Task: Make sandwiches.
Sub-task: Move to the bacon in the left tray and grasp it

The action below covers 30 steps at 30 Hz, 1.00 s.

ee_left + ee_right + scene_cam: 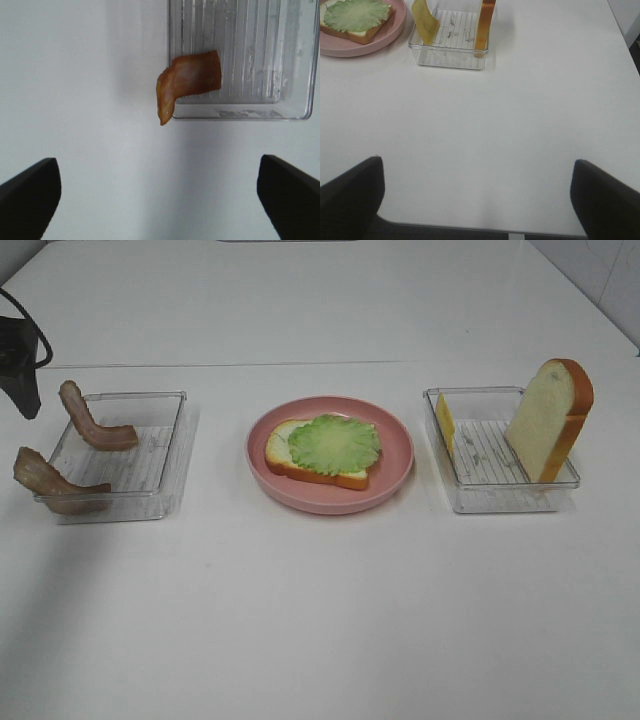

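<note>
On the pink plate (pixel 395 475) lies the sandwich base: a bread slice (pixel 280 455) topped with green lettuce (pixel 334 443). Two bacon strips (pixel 95 425) (pixel 50 483) drape over the rim of the left clear tray (pixel 165 450). The right clear tray (pixel 490 490) holds a yellow cheese slice (pixel 445 422) and an upright bread slice (pixel 548 420). My left gripper (pixel 157 160) hangs open beside the left tray, facing one bacon strip (pixel 187 82), with nothing held. My right gripper (pixel 477 161) is open over the table's near edge, well short of the cheese (pixel 425 20) and bread (pixel 485 25).
The left arm's dark body (pixel 20 365) shows at the far left edge of the exterior high view. White table (pixel 320 620) surrounds the plate and both trays. The table's front edge (pixel 485 229) lies just under the right gripper.
</note>
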Each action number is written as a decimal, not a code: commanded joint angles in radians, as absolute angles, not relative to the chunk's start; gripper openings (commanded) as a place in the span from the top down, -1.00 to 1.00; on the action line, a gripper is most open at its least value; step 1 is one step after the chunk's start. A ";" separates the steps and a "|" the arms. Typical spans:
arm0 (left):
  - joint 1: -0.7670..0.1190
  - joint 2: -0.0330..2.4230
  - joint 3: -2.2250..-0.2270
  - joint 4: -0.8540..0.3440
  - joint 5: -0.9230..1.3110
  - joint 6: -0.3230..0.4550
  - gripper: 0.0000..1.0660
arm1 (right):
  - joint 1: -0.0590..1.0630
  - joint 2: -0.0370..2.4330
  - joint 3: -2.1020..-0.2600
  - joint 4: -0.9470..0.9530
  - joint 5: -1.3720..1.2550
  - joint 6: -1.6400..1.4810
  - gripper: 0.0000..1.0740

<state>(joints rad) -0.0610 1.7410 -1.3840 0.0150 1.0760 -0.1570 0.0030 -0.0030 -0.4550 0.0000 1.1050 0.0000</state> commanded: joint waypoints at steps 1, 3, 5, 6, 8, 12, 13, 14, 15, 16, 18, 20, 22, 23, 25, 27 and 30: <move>-0.048 1.739 -1.360 -0.007 1.009 -0.155 -0.92 | -0.001 -0.038 -0.457 0.000 1.104 0.000 -0.84; -0.046 1.758 -1.359 -0.011 0.975 -0.155 -0.92 | -0.001 -0.038 -0.457 0.000 1.104 0.000 -0.84; -0.046 1.776 -1.359 -0.020 0.957 -0.155 -0.92 | -0.001 -0.038 -0.457 0.000 1.104 0.000 -0.84; -0.046 1.789 -1.360 -0.029 0.952 -0.155 -0.92 | -0.001 -0.038 -0.457 0.000 1.104 0.000 -0.84; -0.046 1.814 -1.360 -0.043 0.947 -0.154 -0.92 | -0.001 -0.038 -0.457 0.000 1.104 0.000 -0.84; -0.046 1.853 -1.360 -0.071 0.939 -0.143 -0.92 | -0.001 -0.038 -0.457 0.000 1.104 0.000 -0.84; -0.046 1.878 -1.360 -0.088 0.930 -0.129 -0.91 | -0.001 -0.038 -0.457 0.000 1.104 0.000 -0.84; -0.046 1.888 -1.360 -0.094 0.926 -0.122 -0.91 | -0.001 -0.038 -0.457 0.000 1.104 0.000 -0.84; -0.046 1.888 -1.360 -0.094 0.926 -0.122 -0.91 | -0.001 -0.038 -0.457 0.000 1.104 0.000 -0.84; -0.046 1.907 -1.360 -0.104 0.912 -0.117 -0.89 | -0.001 -0.038 -0.457 0.000 1.104 0.000 -0.84; -0.046 1.915 -1.360 -0.104 0.906 -0.117 -0.88 | -0.001 -0.038 -0.457 0.000 1.104 0.000 -0.84; -0.046 1.931 -1.360 -0.104 0.891 -0.117 -0.87 | -0.001 -0.038 -0.457 0.000 1.104 0.000 -0.84; -0.046 1.949 -1.361 -0.106 0.874 -0.113 -0.85 | -0.001 -0.038 -0.457 0.000 1.104 0.000 -0.84; -0.046 1.949 -1.361 -0.106 0.874 -0.113 -0.85 | -0.001 -0.038 -0.457 0.000 1.104 0.000 -0.84; -0.046 1.968 -1.361 -0.108 0.860 -0.113 -0.83 | -0.001 -0.038 -0.457 0.000 1.104 0.000 -0.84; -0.046 1.977 -1.361 -0.108 0.851 -0.112 -0.83 | -0.001 -0.038 -0.457 0.000 1.104 0.000 -0.84; -0.046 1.985 -1.361 -0.119 0.843 -0.110 -0.83 | -0.001 -0.038 -0.457 0.000 1.104 0.000 -0.84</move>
<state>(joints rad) -0.0470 1.9770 -1.3670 -0.1030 0.8570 -0.1140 0.0030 -0.0030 -0.4550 0.0000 1.1050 0.0000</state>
